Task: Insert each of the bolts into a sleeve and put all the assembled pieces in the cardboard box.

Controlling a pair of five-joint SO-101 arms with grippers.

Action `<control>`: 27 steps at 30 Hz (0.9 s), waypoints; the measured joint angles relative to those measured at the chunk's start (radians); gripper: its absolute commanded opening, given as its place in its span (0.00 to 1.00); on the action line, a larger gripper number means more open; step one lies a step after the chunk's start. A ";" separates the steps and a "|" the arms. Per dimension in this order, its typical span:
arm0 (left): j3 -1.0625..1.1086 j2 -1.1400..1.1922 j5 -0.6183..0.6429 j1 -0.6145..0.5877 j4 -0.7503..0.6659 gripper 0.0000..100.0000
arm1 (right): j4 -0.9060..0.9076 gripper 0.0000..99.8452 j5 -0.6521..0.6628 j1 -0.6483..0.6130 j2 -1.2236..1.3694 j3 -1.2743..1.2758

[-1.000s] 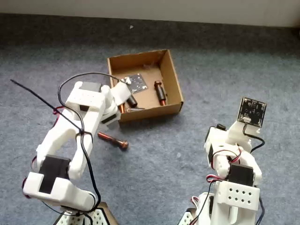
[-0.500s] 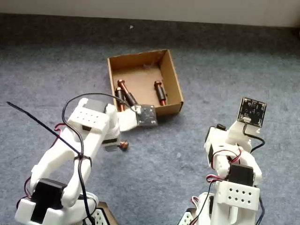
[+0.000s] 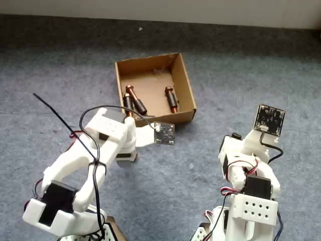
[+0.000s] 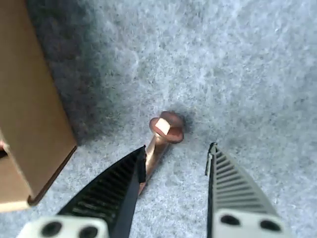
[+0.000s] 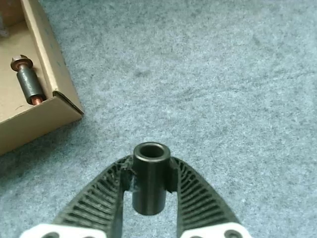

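Note:
A loose copper bolt (image 4: pixel 161 135) lies on the grey carpet just outside the cardboard box (image 4: pixel 30 114). My left gripper (image 4: pixel 177 152) hangs open over it, one finger beside the shank and the other on the far side of the head. My right gripper (image 5: pixel 151 171) is shut on a black sleeve (image 5: pixel 150 178), held upright with its bore showing, above the carpet right of the box (image 3: pixel 181 80). In the box lie three assembled pieces: two side by side (image 3: pixel 133 103) and one apart (image 3: pixel 171 99).
The left arm (image 3: pixel 103 138) leans over the carpet in front of the box's near wall, with a black cable looping off it. The right arm (image 3: pixel 248 168) stands at the lower right. Open carpet lies between the arms.
My left arm has drawn back from over the box and come down over the loose bolt on the carpet. The right arm and its sleeve have not moved.

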 measured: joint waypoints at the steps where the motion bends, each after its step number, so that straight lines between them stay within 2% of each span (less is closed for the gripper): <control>1: -0.018 0.032 0.000 -0.003 -0.005 0.22 | 0.000 0.01 0.000 0.000 0.000 0.000; 5: -0.091 0.146 0.000 -0.018 -0.014 0.20 | 0.000 0.01 0.000 0.000 0.000 0.000; 11: -0.140 0.241 0.000 -0.009 -0.011 0.00 | 0.000 0.01 0.000 0.000 0.000 0.000; 16: -0.140 0.247 0.009 -0.009 0.002 0.00 | 0.000 0.01 0.000 0.000 0.000 0.000; 21: -0.152 0.195 0.178 -0.011 0.051 0.00 | 0.000 0.01 0.000 -0.002 0.000 0.000; 27: -0.086 -0.089 0.359 -0.011 0.055 0.00 | 0.000 0.01 0.000 -0.110 0.000 0.000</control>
